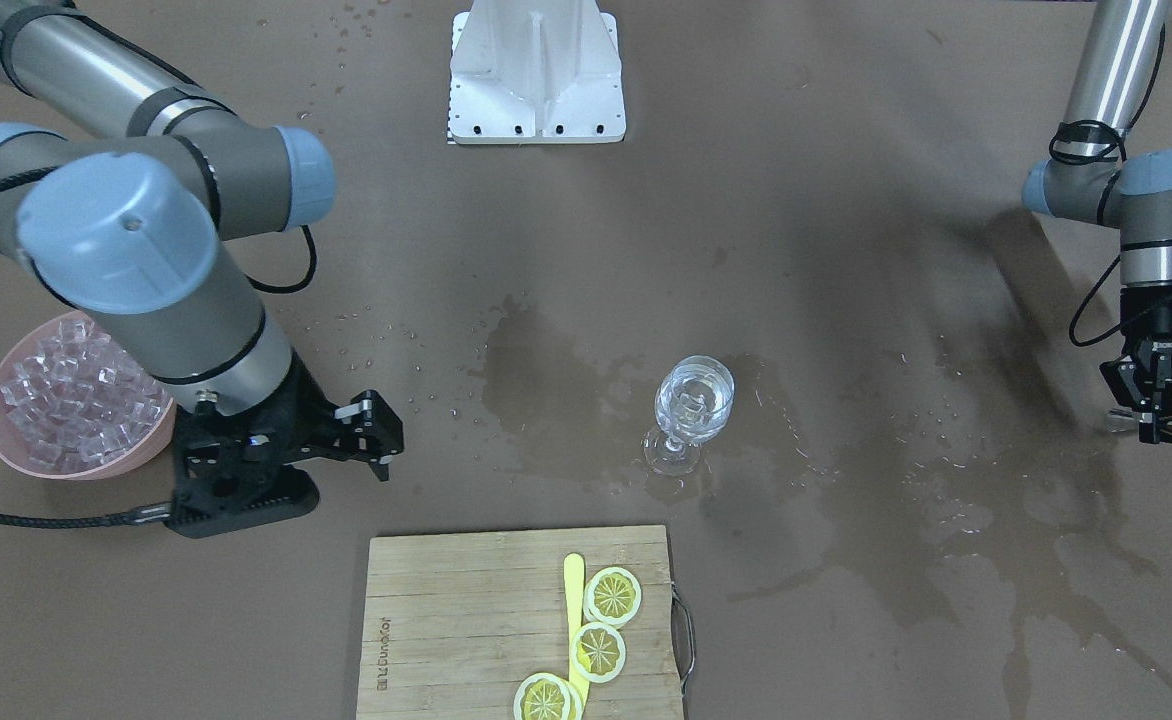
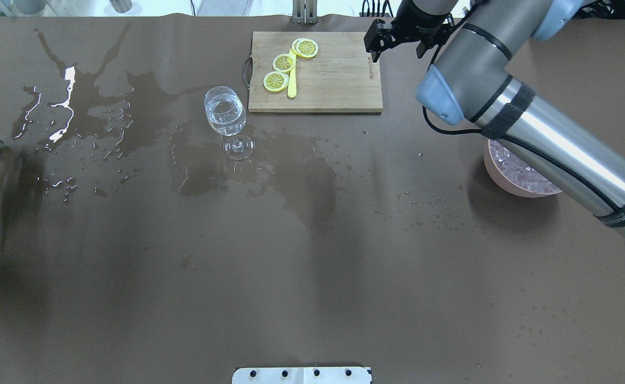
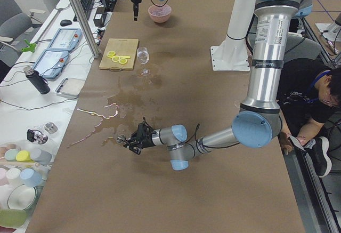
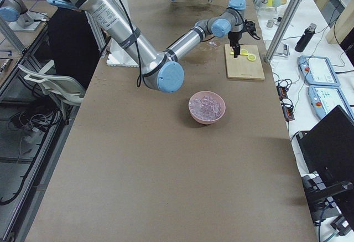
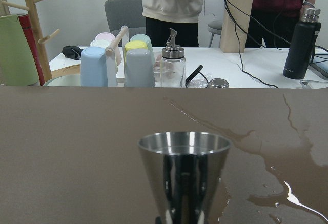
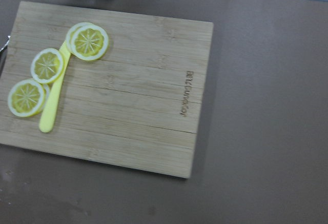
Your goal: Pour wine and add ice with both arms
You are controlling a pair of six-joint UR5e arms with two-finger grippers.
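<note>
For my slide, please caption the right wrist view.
Wooden cutting board with lemon slices and a yellow utensil on the brown table.

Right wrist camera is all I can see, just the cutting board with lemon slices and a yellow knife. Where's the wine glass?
Observer: The wine glass stands upright just off the handle end of the board, with clear liquid in it.
Operator: And the ice?
Observer: The ice sits in a pink bowl beside the right arm, apart from the board.
Operator: What's the left arm holding?
Observer: The left fingers are closed on a steel cup, out over the table, well away from the glass.
</note>
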